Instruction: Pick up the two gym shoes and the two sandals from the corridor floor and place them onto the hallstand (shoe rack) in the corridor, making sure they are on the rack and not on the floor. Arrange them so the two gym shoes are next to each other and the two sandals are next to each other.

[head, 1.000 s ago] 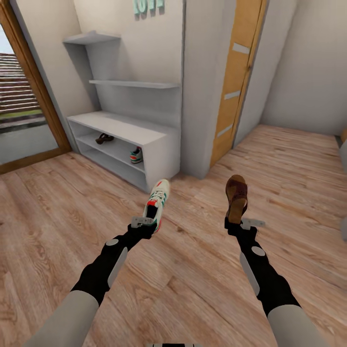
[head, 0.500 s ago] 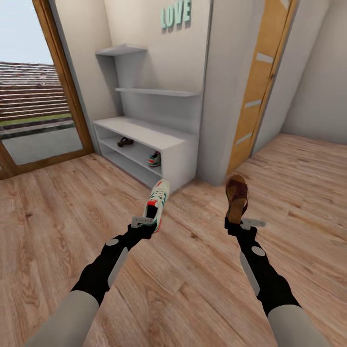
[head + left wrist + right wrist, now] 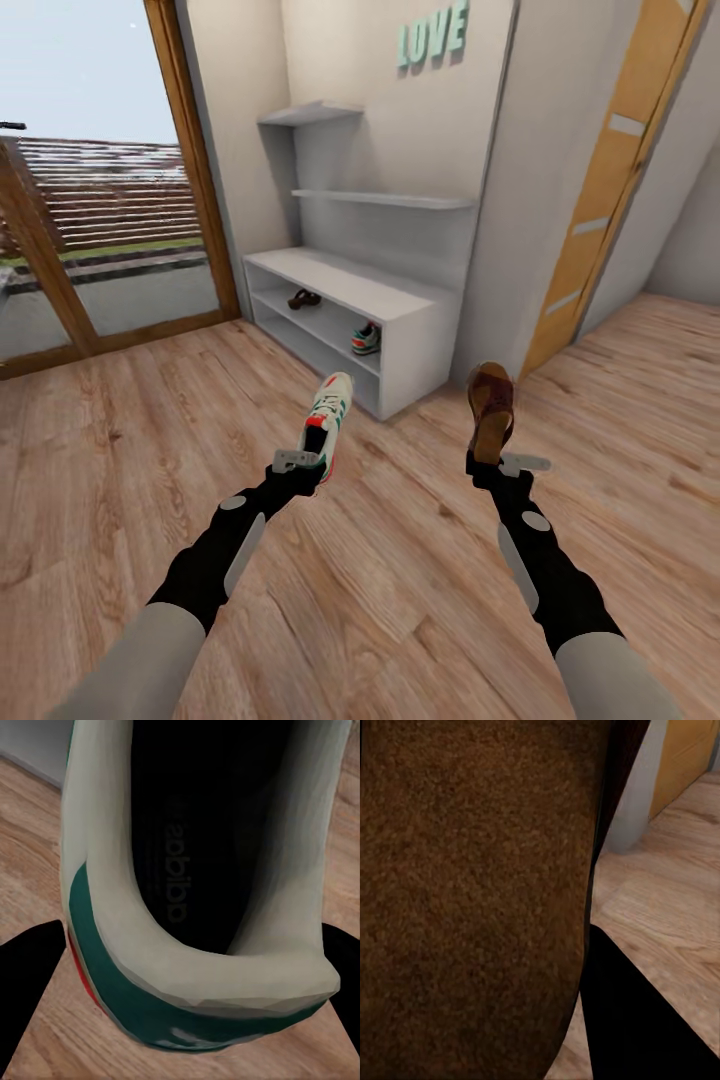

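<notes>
Carrying step. Left gripper [image 3: 318, 462] clamped on sneaker [image 3: 328, 411], right gripper [image 3: 487, 458] on sandal [image 3: 491, 405]. Other sneaker [image 3: 366, 340], sandal [image 3: 304, 298] already on rack [image 3: 404, 352] shelf, far ahead. Next: drive closer, place beside mates.

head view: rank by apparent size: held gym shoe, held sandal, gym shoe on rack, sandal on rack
1. Held gym shoe and held sandal: look about alike, so not ranked against each other.
2. Gym shoe on rack
3. Sandal on rack

The rack pair sits farther from the camera, so true sizes are unsure.
</notes>
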Controlling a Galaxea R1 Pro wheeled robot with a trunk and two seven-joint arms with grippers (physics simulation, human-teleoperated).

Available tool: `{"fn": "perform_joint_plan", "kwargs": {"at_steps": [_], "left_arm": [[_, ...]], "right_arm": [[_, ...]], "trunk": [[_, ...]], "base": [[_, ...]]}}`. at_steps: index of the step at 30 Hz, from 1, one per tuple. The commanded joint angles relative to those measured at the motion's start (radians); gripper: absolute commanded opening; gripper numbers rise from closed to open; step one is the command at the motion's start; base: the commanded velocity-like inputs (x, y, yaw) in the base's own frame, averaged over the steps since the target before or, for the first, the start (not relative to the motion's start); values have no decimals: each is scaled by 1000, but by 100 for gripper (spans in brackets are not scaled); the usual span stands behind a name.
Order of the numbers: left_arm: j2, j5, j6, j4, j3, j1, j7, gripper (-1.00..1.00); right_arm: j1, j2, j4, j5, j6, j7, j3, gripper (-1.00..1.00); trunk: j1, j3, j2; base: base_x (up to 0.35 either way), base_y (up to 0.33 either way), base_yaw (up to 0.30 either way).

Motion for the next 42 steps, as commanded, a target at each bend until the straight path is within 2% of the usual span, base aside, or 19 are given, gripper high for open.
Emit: {"fn": "perform_joint_plan", "kwargs": {"at_steps": [1, 32, 42], "left_arm": [[0, 10, 7, -1, 0, -1, 0, -100], [0, 11, 7, -1, 0, -1, 0, -100], [0, 11, 7, -1, 0, -1, 0, -100]], "right_arm": [[0, -1, -3, -13, 5, -5, 2, -100], [0, -1, -2, -15, 5, -5, 2, -100], [0, -1, -1, -7, 3, -5, 2, -100]], "trunk": [[0, 0, 0], [0, 34, 0], [0, 35, 0]], "base": [[240, 229, 238], [178, 278, 237], [261, 191, 27]]}}
